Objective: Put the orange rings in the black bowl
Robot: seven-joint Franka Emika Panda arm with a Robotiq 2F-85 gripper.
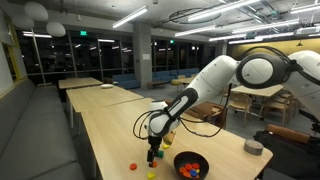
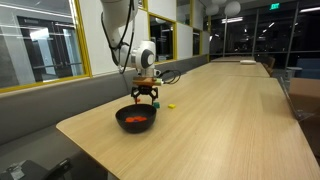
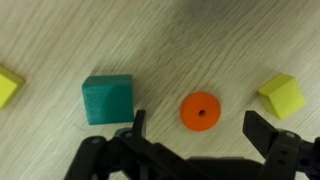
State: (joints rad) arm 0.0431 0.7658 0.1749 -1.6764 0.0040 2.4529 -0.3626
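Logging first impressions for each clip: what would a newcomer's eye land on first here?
In the wrist view, a bright orange ring lies flat on the wooden table, framed by the open jaws, with a teal block and a yellow block on either side. In both exterior views, the black bowl holds orange pieces, and the white arm bends down right beside it.

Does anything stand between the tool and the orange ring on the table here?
Nothing visible does. In the wrist view the orange ring lies bare between the fingers of the open tool; the teal block and a yellow block sit off to either side.
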